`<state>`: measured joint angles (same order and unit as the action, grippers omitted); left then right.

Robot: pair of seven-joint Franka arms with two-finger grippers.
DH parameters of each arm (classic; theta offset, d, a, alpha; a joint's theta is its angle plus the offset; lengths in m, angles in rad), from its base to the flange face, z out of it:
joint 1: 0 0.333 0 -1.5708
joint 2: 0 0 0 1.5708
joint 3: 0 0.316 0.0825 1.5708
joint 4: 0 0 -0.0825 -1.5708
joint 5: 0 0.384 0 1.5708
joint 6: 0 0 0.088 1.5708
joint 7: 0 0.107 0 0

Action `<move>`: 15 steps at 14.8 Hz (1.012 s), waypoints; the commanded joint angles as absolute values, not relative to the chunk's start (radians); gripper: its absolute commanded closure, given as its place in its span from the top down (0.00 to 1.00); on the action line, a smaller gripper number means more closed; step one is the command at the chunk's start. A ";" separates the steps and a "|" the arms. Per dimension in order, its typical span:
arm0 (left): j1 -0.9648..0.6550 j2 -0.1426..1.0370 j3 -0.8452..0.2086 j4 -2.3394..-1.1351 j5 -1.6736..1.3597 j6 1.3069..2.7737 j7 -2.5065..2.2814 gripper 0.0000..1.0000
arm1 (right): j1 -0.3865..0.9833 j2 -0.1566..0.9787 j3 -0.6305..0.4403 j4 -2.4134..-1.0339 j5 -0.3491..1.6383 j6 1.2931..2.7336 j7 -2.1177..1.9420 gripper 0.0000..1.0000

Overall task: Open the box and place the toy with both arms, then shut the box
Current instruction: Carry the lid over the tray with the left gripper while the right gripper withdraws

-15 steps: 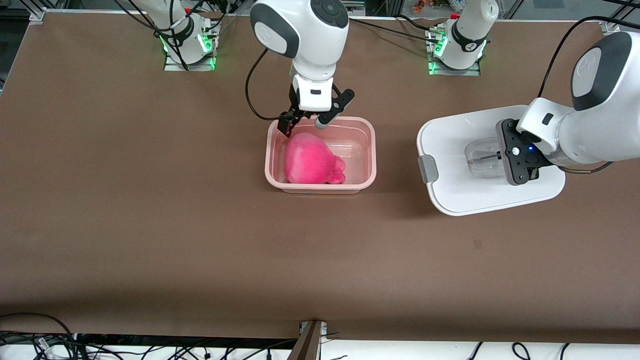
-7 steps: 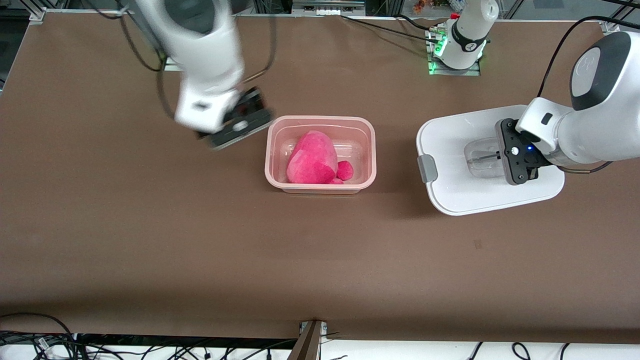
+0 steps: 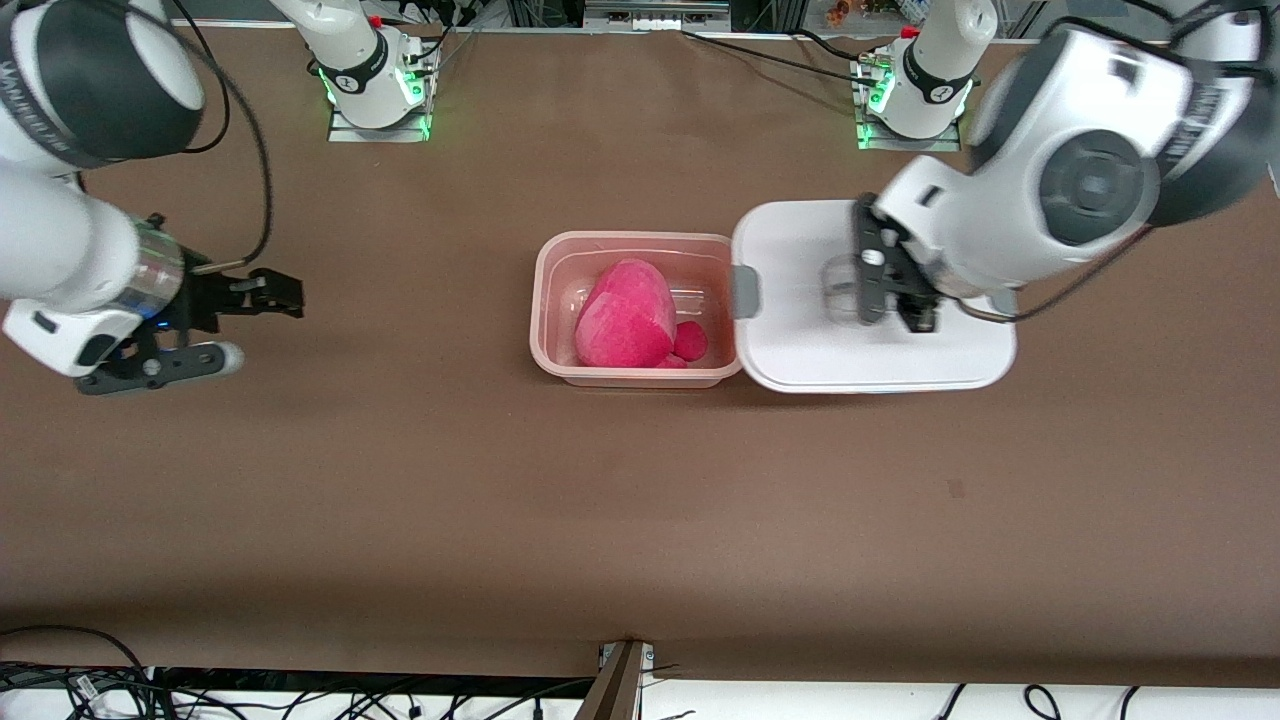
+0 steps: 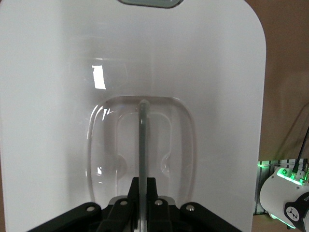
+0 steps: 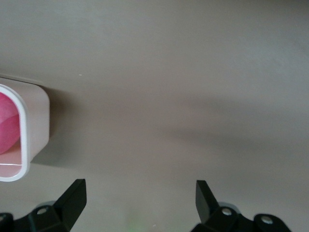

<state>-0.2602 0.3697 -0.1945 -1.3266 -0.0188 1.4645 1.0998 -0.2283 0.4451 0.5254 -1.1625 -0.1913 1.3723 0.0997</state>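
- At centre frame of the front view: box base (image 3: 640, 308) open on the table (image 3: 620, 500), toy (image 3: 627, 315) lying inside, slumped toward the lower rim, top of the plush apparently near or slightly above rim level.
- Centre right of the same view: lid (image 3: 800, 340) carried just beside the base, its edge clip (image 3: 744, 292) overlapping the rim at the left arm's end; not yet seated.
- Left gripper (image 3: 880, 290) over the lid; in the left wrist view, fingers (image 4: 145, 193) pinched together on the thin bar of the clear recessed handle (image 4: 142, 140).
- Right gripper (image 3: 235, 325) still moving away toward the left edge of the frame, over bare table, well apart from the box; prongs spread wide with nothing between them in the right wrist view (image 5: 140, 198). Arm withdrawing.
- Step in hand, as judged: closing the box.
- Recommended: keep lid level, square its rounded corners to the base outline before lowering.
- Risk: plush catching under the rim; check for a flush seat all round.
- Risk: light base sliding under a sideways push; descend vertically, then press both clips.
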 commanded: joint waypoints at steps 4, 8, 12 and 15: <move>-0.497 0.511 -0.186 -1.273 -0.009 1.688 1.088 0.00 | -0.272 0.440 0.489 -1.152 -0.195 1.345 0.112 1.00; -0.534 0.612 -0.187 -1.269 -0.023 1.859 1.080 0.00 | -0.236 0.367 0.424 -1.154 -0.192 1.362 0.110 1.00; -0.587 0.626 -0.186 -1.278 -0.009 1.873 0.967 0.00 | -0.125 0.299 0.229 -1.175 -0.181 1.391 0.103 1.00; -0.589 0.637 -0.186 -1.289 -0.018 1.861 0.962 0.00 | -0.028 0.216 0.079 -1.294 -0.176 1.382 0.084 1.00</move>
<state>-0.5774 0.6239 -0.1972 -1.3122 -0.0189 1.8825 0.9765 -0.0896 0.2892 0.1701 -1.1933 -0.1915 1.3773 0.0984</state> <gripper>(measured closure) 0.925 0.000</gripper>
